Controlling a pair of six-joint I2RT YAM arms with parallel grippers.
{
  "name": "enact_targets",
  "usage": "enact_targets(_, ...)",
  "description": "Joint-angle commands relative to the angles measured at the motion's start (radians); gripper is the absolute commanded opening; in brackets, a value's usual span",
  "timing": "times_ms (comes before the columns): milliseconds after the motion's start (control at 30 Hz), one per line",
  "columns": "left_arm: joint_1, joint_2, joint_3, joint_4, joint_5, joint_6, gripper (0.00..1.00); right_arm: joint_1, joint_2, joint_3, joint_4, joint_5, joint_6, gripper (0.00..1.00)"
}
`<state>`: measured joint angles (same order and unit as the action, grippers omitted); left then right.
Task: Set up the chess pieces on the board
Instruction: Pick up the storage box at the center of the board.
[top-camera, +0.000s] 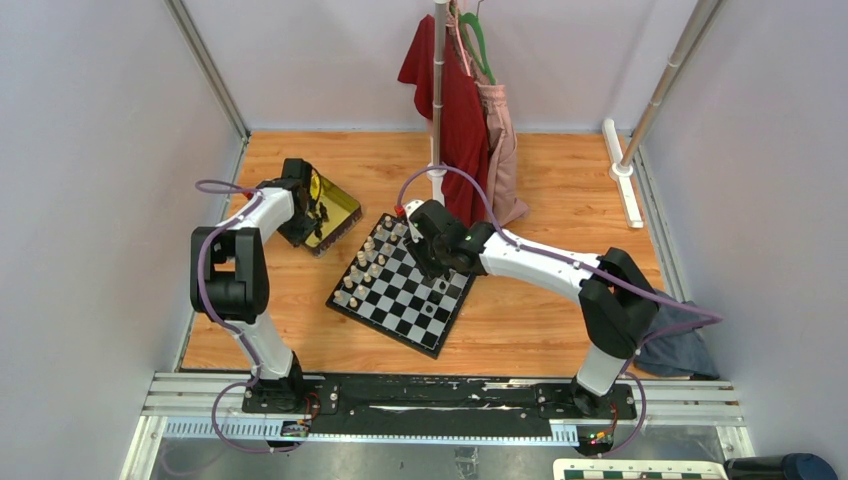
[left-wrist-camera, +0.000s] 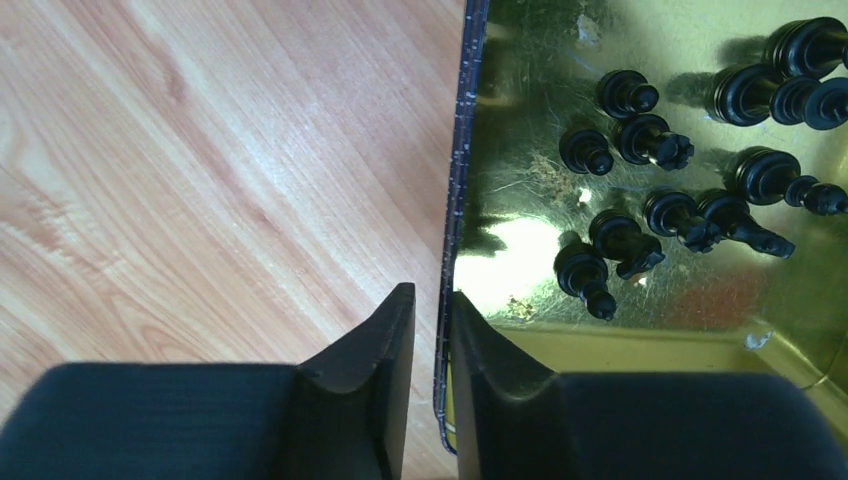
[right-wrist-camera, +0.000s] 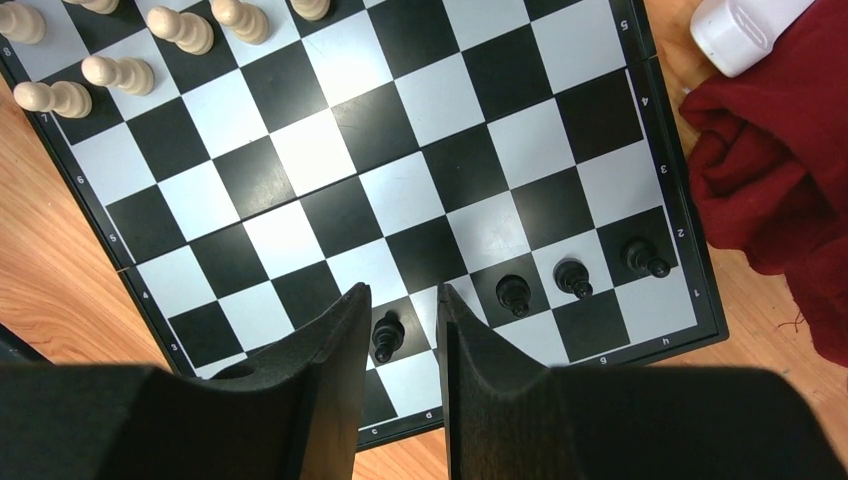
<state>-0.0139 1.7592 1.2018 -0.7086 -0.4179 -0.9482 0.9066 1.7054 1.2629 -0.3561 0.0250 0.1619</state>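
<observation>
Gold tray (left-wrist-camera: 520, 60) rim between left end effector (left-wrist-camera: 432, 297) fingers, grip unclear, black chess pieces (left-wrist-camera: 622, 238) standing inside tray, right end effector (right-wrist-camera: 403, 292) parted, empty, over board (right-wrist-camera: 400, 190) beside tray

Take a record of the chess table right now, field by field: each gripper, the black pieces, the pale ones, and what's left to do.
left gripper: fingers either side of the rim of the gold tray, narrow gap; grip unclear
right gripper: open, low over the board, a black pawn standing below and beyond its fingers
on the board: four black pieces, second row from the lettered edge
in the tray: roughly ten spare black pieces, mostly standing upright
cream pieces: standing on the opposite side
left to do: most black squares unfilled
</observation>
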Motion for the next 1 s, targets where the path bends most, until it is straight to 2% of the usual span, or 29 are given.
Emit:
enact_targets(0, 0.011, 0.027, 0.024, -0.044, -0.047, 0.011, 0.22, -0.015, -0.033, -0.022, 0.003, -0.010, 0.013, 0.35)
enact_targets(200, 0.011, 0.036, 0.014, -0.049, -0.039, 0.006, 0.11, -0.017, -0.046, -0.030, -0.002, -0.010, 0.012, 0.35)
enact_targets(333, 0.011, 0.030, 0.015, -0.055, -0.056, 0.020, 0.00, -0.016, -0.054, -0.028, -0.009, -0.010, 0.011, 0.35)
enact_targets(967, 0.011, -0.141, -0.022, -0.052, -0.162, 0.064, 0.00, -0.018, -0.072, -0.017, -0.026, 0.016, 0.034, 0.35)
